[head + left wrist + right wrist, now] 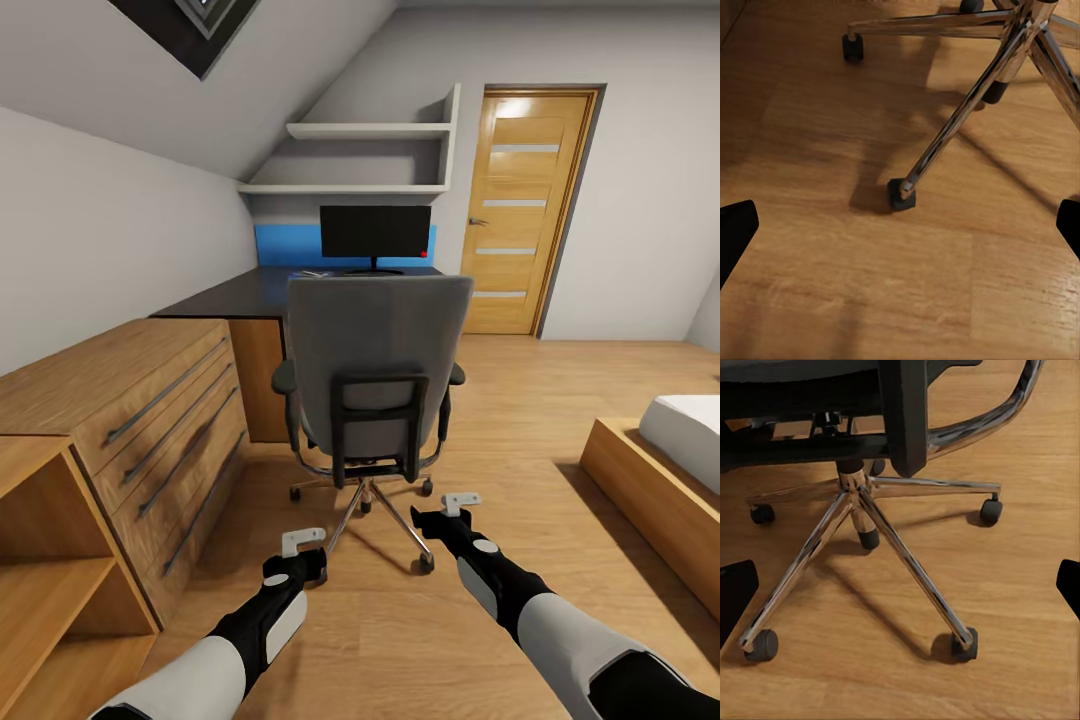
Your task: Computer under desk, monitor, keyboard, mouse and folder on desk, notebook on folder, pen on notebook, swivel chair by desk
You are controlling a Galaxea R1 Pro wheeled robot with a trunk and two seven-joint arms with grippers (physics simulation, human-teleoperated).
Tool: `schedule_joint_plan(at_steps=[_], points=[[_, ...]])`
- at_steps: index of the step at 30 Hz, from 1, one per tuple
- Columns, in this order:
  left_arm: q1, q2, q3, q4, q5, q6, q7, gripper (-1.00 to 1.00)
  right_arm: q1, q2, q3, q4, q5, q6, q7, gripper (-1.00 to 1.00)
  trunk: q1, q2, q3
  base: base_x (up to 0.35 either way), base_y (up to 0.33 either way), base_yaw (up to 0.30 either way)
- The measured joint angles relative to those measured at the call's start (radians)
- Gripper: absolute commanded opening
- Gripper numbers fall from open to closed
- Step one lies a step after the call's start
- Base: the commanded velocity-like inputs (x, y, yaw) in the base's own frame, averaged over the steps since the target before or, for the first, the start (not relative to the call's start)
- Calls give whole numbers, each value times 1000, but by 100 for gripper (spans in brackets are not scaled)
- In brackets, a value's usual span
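The grey swivel chair (375, 350) stands with its back to me, in front of the black desk (235, 295). Its backrest hides the seat, so the folder is hidden. The black monitor (375, 232) stands on the desk's far end. Small pale items lie in front of it, too small to name. The computer, keyboard, mouse, notebook and pen cannot be made out. My left gripper (312, 568) and right gripper (428, 520) hover low behind the chair, both open and empty. The left wrist view looks down on the chrome base (967, 105); the right wrist view shows base (855, 502) and seat underside.
A light wooden dresser (150, 420) and an open shelf unit (50, 580) line the left wall. A wooden door (525, 210) is at the back right, and a bed (680, 440) at the right. Wall shelves (370, 150) hang over the desk, above a blue wall panel (285, 245).
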Motion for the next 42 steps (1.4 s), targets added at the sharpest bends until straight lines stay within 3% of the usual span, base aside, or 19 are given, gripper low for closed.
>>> schedule_joint_plan(at_steps=[13, 19, 26, 42], points=[[0, 0, -2, -7, 0, -2, -2, 100, 1, -1, 2, 0, 11, 0, 1, 100, 0, 0, 0, 1, -1, 0], [0, 0, -4, -8, 0, -1, 0, 100, 0, -2, 2, 0, 12, -1, 1, 100, 23, -42, -19, 0, 0, 0], [0, 0, -3, -8, 0, -1, 0, 100, 1, -2, 2, 0, 12, -2, 0, 100, 23, -42, -19, 1, 0, 0], [0, 0, -4, -5, 0, 0, 0, 100, 2, -2, 5, 1, 19, -3, 2, 100, 23, -42, -19, 247, 0, 0]])
